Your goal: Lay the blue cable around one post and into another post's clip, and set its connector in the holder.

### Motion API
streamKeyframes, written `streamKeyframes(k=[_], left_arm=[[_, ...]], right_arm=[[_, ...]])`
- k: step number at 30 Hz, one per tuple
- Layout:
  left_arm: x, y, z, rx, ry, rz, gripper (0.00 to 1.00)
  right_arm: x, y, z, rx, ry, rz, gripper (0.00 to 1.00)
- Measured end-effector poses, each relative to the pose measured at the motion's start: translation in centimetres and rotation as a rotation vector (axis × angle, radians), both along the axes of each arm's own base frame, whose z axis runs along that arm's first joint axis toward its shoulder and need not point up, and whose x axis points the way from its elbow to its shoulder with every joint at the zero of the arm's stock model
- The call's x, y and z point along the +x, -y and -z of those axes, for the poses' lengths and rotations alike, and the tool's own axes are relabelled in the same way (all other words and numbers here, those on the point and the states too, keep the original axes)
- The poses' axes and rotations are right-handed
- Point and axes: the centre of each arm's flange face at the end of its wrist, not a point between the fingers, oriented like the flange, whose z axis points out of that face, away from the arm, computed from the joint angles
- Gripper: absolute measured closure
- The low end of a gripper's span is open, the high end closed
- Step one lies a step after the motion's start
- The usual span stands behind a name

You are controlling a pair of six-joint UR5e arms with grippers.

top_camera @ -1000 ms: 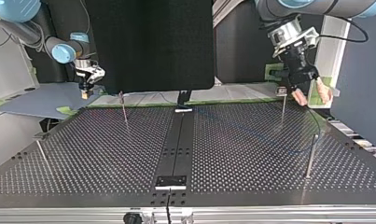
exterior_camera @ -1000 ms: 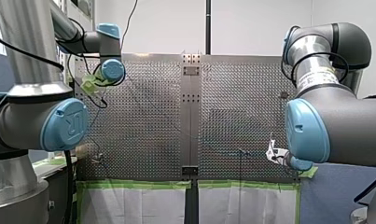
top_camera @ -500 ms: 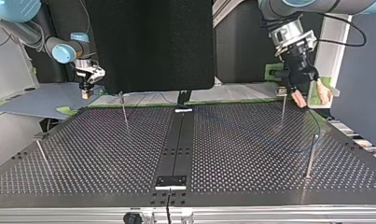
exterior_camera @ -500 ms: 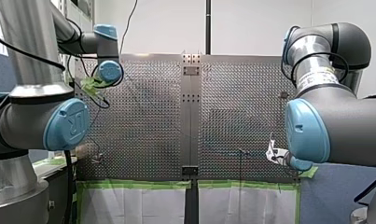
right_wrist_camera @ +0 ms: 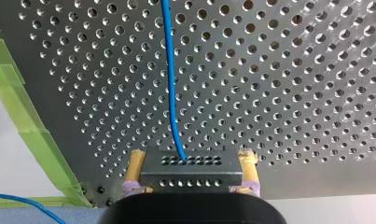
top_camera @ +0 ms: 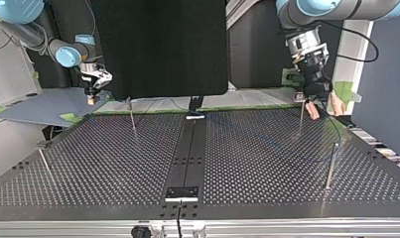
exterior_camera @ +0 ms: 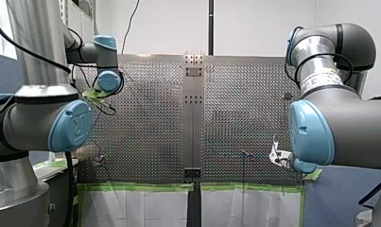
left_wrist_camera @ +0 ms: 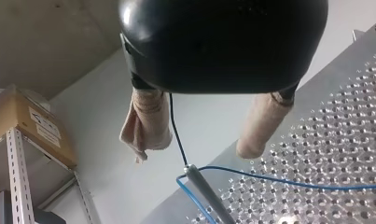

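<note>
Our left end effector [left_wrist_camera: 194,150] hangs released over the post [left_wrist_camera: 209,193] the blue cable [left_wrist_camera: 288,181] bends around; right end effector [right_wrist_camera: 191,161] grasps the connector [right_wrist_camera: 191,175]. We should keep tension light lest the loop lift off.

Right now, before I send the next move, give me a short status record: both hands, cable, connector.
left hand: open, holding nothing; post just ahead of it
right hand: shut on connector
cable: blue, runs from connector out over table; bends at the post's top
connector: held clear of the table, not in any holder
</note>
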Motion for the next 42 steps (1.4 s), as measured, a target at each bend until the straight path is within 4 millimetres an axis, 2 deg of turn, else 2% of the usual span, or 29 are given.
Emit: streamKeyframes(k=[10, 23, 35, 42], left_arm=[[1.8, -0.6, 0.0, -0.065, 0.079, 0.064, 0.00], [2.0, -2.4, 0.6, -0.177, 0.088, 0.019, 0.00], [3.6, -2.4, 2.6, -0.216, 0.057, 0.062, 0.00], [4.3, -2.9, 1.9, -0.201, 0.061, 0.020, 0.00]], right_arm=[[0.1, -0.1, 0.0, 0.001, 0.000, -0.002, 1.00], [0.3, -0.1, 0.0, 0.002, -0.003, -0.006, 1.00], [0.5, -0.1, 0.0, 0.000, -0.003, -0.008, 1.00], [0.5, -0.1, 0.0, -0.001, -0.003, -0.009, 1.00]])
